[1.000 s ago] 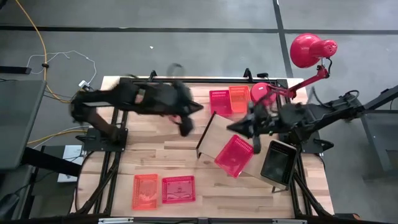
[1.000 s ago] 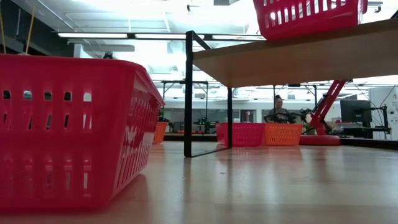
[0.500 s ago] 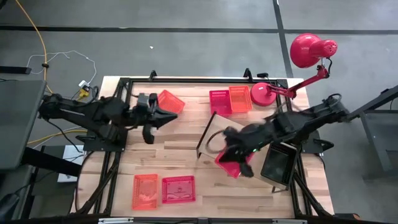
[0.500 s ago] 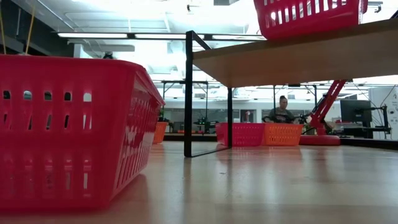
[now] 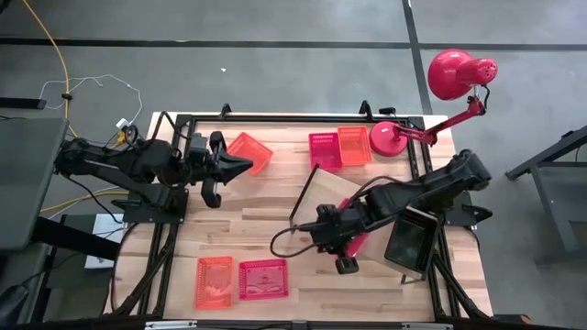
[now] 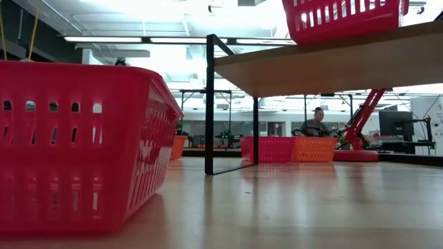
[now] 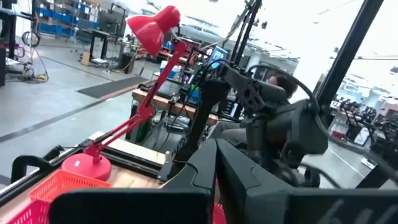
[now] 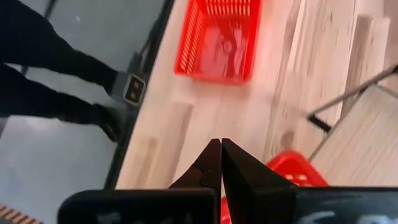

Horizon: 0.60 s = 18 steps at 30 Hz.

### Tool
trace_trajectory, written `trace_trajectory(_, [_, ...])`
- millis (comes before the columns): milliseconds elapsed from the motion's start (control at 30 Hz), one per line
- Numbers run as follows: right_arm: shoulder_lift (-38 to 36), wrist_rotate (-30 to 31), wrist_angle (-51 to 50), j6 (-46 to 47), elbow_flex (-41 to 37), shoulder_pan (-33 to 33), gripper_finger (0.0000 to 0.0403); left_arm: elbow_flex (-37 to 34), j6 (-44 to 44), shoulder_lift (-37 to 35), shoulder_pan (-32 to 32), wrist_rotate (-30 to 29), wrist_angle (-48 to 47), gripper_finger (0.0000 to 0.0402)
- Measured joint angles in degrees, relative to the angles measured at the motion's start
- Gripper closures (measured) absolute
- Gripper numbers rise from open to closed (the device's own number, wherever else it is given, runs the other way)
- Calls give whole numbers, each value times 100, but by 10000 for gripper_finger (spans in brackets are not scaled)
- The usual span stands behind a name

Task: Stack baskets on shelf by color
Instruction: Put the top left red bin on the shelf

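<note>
The pale shelf (image 5: pixel 335 191) stands raised on its black bracket (image 6: pixel 210 104). A red basket (image 6: pixel 342 17) and a black basket (image 5: pixel 410 240) sit on it by their bottoms. On the table lie an orange basket (image 5: pixel 249 151) at far left, a red (image 5: pixel 323 149) and orange (image 5: pixel 353 145) pair at the far edge, and an orange (image 5: pixel 215 280) and red (image 5: pixel 263 278) pair near the front. My left gripper (image 5: pixel 246 167) hovers shut beside the far-left orange basket. My right gripper (image 8: pixel 221 144) is shut, tipped down over the shelf's bracket end.
A red desk lamp (image 5: pixel 454 73) stands with its round base (image 5: pixel 388 139) at the far right corner. Black frame rails (image 5: pixel 275 117) run along the table's edges. A person (image 6: pixel 315 126) sits in the room far behind the table.
My left gripper has drawn back toward the table's left edge, uncovering the far-left orange basket. My right gripper has swung toward the near side, over the shelf, and tipped downward. Both have stayed shut.
</note>
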Motion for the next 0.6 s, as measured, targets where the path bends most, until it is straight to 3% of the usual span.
trace_trajectory(600, [78,109,-830,152,20,1,403,0,-4,11,0,0,-18,402])
